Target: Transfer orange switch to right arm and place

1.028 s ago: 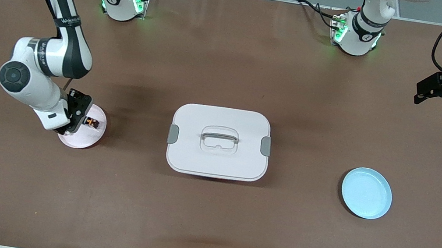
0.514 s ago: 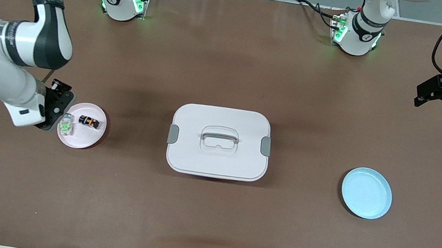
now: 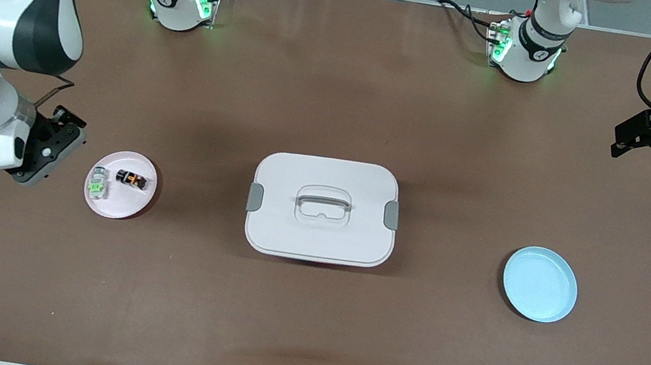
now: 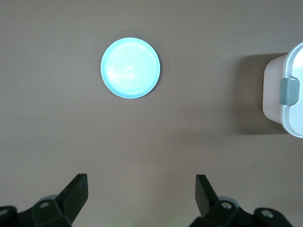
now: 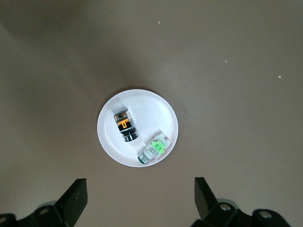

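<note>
The right hand (image 3: 47, 148) hangs over the bare bench (image 3: 303, 322) just beside the pink plate (image 3: 132, 204), toward the right arm's end, its fingers spread wide and holding nothing. The left hand (image 3: 646, 135) hovers over the left arm's end of the bench, fingers likewise apart and empty; that arm waits.

A band on the right arm (image 3: 31, 18) carries writing, too small to read. Going down in size: one white lidded box (image 3: 323, 208) with two grey clips sits mid-bench; one pale blue plate (image 3: 540, 284), bare, lies toward the left arm's end; one pink plate carries two small parts. The orange switch (image 3: 131, 179) lies on that plate, and just beside it, apart, the clear-grey part with a green centre (image 3: 97, 184).
</note>
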Controlling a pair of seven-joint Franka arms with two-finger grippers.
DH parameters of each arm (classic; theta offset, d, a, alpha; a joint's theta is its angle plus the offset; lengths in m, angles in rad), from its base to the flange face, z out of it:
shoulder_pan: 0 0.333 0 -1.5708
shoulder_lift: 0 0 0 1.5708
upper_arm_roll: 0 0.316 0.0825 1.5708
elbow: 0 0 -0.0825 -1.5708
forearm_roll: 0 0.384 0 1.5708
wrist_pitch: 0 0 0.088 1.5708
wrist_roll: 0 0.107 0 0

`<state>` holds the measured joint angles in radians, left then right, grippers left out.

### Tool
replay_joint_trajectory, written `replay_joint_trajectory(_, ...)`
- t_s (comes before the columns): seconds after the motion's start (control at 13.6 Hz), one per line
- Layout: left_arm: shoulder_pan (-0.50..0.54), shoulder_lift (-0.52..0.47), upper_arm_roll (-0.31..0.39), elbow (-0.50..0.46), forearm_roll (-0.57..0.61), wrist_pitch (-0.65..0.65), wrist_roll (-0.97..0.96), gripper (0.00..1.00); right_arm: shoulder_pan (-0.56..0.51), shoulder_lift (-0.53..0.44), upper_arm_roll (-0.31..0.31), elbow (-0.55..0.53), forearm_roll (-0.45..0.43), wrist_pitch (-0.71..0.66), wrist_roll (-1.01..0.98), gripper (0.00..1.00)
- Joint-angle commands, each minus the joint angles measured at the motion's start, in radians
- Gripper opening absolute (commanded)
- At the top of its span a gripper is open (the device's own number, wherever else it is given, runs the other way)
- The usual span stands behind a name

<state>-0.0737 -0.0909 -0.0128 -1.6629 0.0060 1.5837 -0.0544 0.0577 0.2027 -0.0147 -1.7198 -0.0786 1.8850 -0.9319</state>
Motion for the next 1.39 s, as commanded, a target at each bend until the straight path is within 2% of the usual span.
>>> replay_joint_trajectory(0.0,0.003,0.008,-0.001,0.020,-0.011,-0.004,0.015,1.00,-0.018,-0.061,0.004,-0.015,0.003,-0.053,0.089,1.00)
replay_joint_trajectory(0.59,0.003,0.005,-0.001,0.020,-0.012,-0.005,0.013,1.00,-0.004,-0.074,0.012,-0.012,0.013,-0.127,0.474,1.00)
replay_joint_trajectory(0.73,0.005,0.005,-0.001,0.020,-0.011,-0.007,0.013,1.00,-0.015,-0.074,0.004,-0.007,0.061,-0.151,0.534,1.00)
replay_joint_trajectory(0.88,0.003,0.002,-0.001,0.020,-0.012,-0.008,0.015,1.00,-0.024,-0.074,0.002,0.008,0.063,-0.168,0.594,1.00)
replay_joint_trajectory(1.1,0.005,-0.001,-0.001,0.020,-0.012,-0.008,0.015,1.00,-0.026,-0.066,-0.005,0.121,0.054,-0.306,0.897,1.00)
replay_joint_trajectory(1.32,0.002,-0.006,-0.003,0.018,-0.012,-0.018,0.011,1.00,-0.033,-0.063,-0.007,0.202,0.056,-0.323,0.912,1.00)
